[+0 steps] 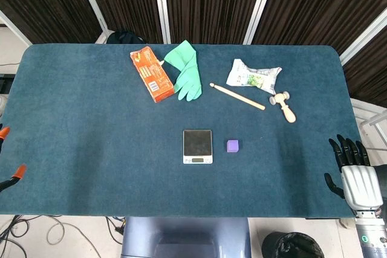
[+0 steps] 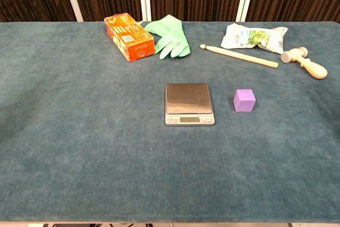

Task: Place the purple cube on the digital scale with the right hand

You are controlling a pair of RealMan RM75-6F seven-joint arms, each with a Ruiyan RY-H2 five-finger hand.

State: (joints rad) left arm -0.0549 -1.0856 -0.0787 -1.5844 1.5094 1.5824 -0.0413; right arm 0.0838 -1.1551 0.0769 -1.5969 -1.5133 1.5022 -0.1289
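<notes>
**Cube on table, right hand off to the side**

Landmark = scale point(image 1: 198, 146).

- Table point(image 1: 91, 149): teal cloth top, carries everything.
- Right hand point(image 1: 352, 170): well right of the scale, at the table's right edge, holding nothing, fingers apart and pointing away from the robot. Head view only.
- Left hand: only orange tips point(image 1: 12, 173) at the far left edge, can't tell how it stands.
- Orange box point(image 1: 152, 74): behind-left of the scale.
- Green glove point(image 1: 187, 69): behind the scale, just beside the box.
- Snack bag point(image 1: 253, 77), wooden stick point(image 1: 237, 96), wooden mallet point(image 1: 284, 106): behind-right of the scale.
- Scale: platform bare.
- Purple cube point(image 1: 233, 145): on the cloth just right of the scale, not touching it.
</notes>
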